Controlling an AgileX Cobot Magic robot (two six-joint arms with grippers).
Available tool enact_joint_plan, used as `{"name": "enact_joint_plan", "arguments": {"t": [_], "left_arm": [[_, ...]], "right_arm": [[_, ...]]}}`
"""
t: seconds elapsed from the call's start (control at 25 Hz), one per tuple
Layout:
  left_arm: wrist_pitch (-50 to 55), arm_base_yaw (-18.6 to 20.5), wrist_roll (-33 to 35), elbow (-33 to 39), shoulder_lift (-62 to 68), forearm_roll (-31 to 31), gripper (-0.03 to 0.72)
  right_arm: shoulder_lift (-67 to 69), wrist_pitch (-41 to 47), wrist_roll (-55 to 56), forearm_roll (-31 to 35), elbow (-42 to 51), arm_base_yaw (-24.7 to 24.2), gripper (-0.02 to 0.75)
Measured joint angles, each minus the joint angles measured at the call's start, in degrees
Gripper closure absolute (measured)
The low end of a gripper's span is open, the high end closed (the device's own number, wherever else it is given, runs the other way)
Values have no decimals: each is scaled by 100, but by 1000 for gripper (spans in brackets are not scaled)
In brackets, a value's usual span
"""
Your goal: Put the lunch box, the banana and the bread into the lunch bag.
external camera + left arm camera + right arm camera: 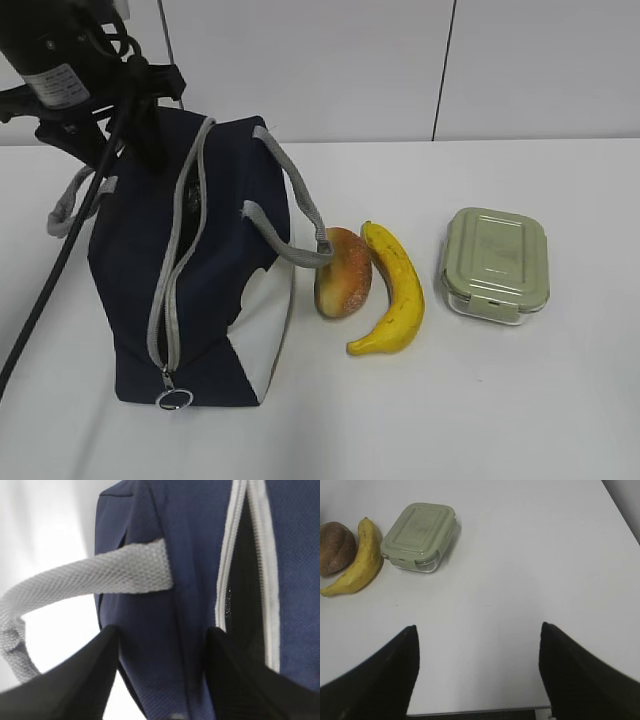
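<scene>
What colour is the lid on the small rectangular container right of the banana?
Pale sage green, on the small rectangular container with a clear base; the right wrist view shows it best.

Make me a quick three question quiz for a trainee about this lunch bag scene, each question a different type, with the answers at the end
1. True or false: the bread already sits inside the lunch bag.
2. Multiple choice: what lies directly between the bread and the lunch box? A) the zipper ring pull B) the banana C) a grey handle
3. Short answer: which pincer is at the bag, and is the right pincer holding anything?

Key
1. False: it lies on the table beside the bag.
2. B
3. The left pincer, its fingers straddling navy fabric beside the partly open zipper; the right one is open and empty above bare table.
</scene>
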Motion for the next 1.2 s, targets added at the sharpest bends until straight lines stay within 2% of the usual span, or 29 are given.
{"name": "enact_joint_plan", "arguments": {"t": [0.08, 0.28, 0.36, 0.48, 1.2], "left_arm": [[0, 0, 33, 0, 0, 0, 337], [0, 0, 197, 0, 0, 0, 587], [0, 0, 202, 0, 0, 0, 642], [0, 0, 202, 0, 0, 0, 664], [-9, 0, 215, 0, 0, -22, 670]], "right_arm": [[0, 0, 0, 0, 0, 0, 187], [0, 0, 0, 0, 0, 0, 187], [0, 0, 0, 0, 0, 0, 187], [0, 0, 0, 0, 0, 0, 187], [0, 0, 0, 0, 0, 0, 187]]}}
